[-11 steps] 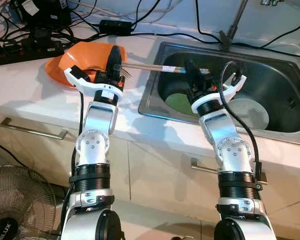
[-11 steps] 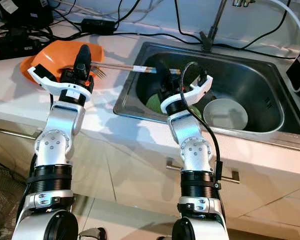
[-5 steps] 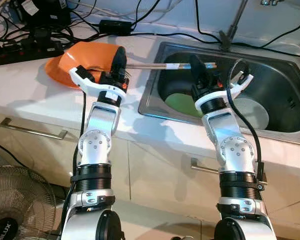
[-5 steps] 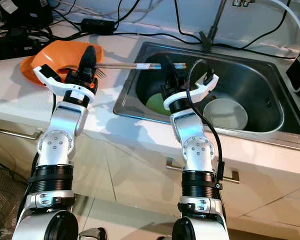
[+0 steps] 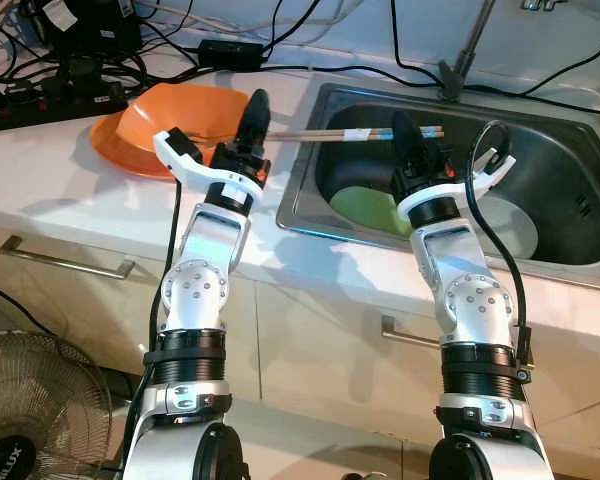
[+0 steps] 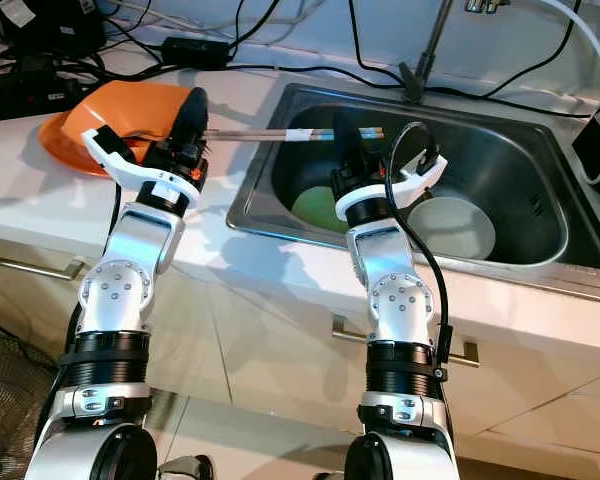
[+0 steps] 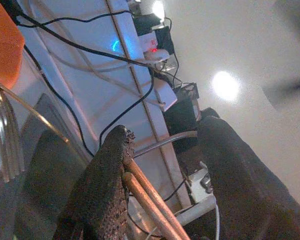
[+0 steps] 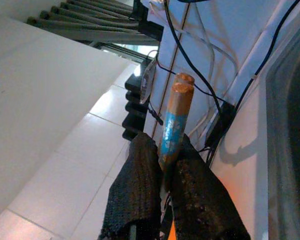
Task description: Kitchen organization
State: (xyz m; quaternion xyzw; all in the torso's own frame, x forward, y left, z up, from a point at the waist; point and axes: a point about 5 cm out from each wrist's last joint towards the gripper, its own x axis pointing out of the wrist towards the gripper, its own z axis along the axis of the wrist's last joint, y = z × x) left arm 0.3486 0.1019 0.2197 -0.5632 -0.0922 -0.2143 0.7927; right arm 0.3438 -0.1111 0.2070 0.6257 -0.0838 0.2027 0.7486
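On my far left an orange bowl [image 5: 175, 125] sits on the white counter [image 5: 60, 190], near its back edge and just left of the sink [image 5: 540, 175]. Black cables [image 5: 100, 70] and power bricks run along the counter's back edge behind it.

My left gripper [image 5: 256, 112] is raised over the strip of counter between the bowl and the sink's left rim. In the left wrist view the pair of wooden chopsticks [image 7: 150, 202] lies against one black finger [image 7: 105, 190], while the other finger stands well off, so I read those fingers as spread wide and merely touching the sticks. A fork [image 7: 7, 137] shows beside them in that view, tines near the sink's edge; how it is held I cannot tell.

The chopsticks [image 5: 355, 134] span level from the left gripper across the sink's back-left corner. My right gripper [image 5: 404, 140] is over the sink, fingers pinched narrow on the sticks near their blue-banded end [image 8: 171, 131].

Down in the basin lie a green plate [image 5: 365, 208] toward the left and a white bowl [image 5: 505, 225] to the right of it.
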